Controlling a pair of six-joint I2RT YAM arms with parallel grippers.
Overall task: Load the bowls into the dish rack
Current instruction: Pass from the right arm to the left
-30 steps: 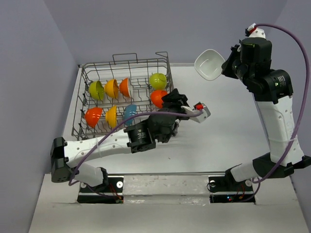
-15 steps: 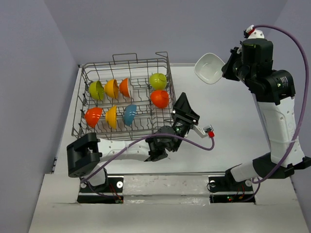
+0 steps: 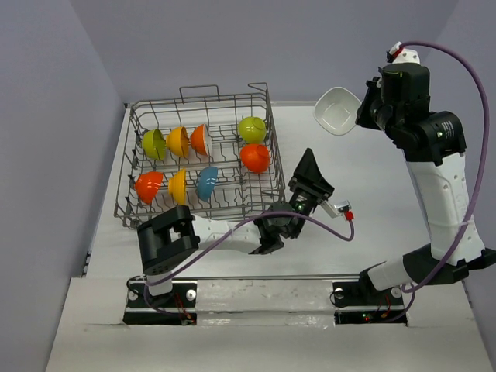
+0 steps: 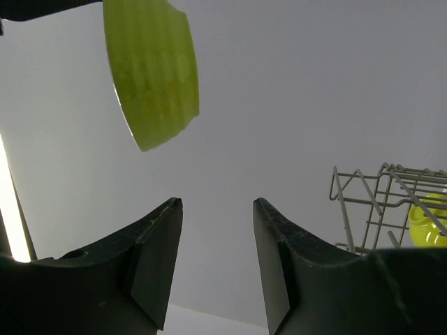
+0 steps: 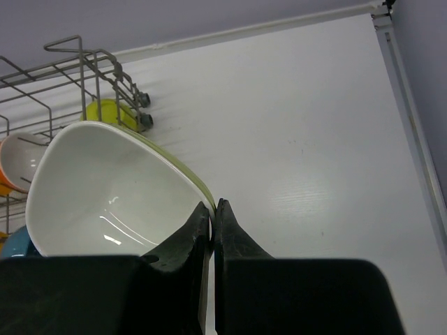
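Note:
The dish rack (image 3: 194, 167) stands at the back left with several bowls on edge in it: lime green (image 3: 252, 129), red-orange (image 3: 254, 157), teal blue (image 3: 206, 183) and others. My right gripper (image 3: 363, 108) is shut on the rim of a bowl (image 3: 337, 111) that is white inside and lime green outside, holding it high to the right of the rack. In the right wrist view my right gripper (image 5: 212, 204) pinches that bowl (image 5: 112, 188). My left gripper (image 3: 309, 159) is open, empty, pointing nearly level toward the back, just right of the rack. In the left wrist view my left gripper (image 4: 218, 202) sits below the held bowl (image 4: 154, 70).
The rack's corner (image 4: 380, 202) and a lime green bowl (image 4: 429, 223) show at the right of the left wrist view. The rack's handle (image 5: 70, 77) is at the upper left of the right wrist view. A purple cable (image 3: 232, 229) loops over the table (image 3: 364, 178).
My left arm has pulled back from the red-orange bowl in the rack, swung right and toward the near edge, gripper tilting up. My right gripper with its bowl barely shifted.

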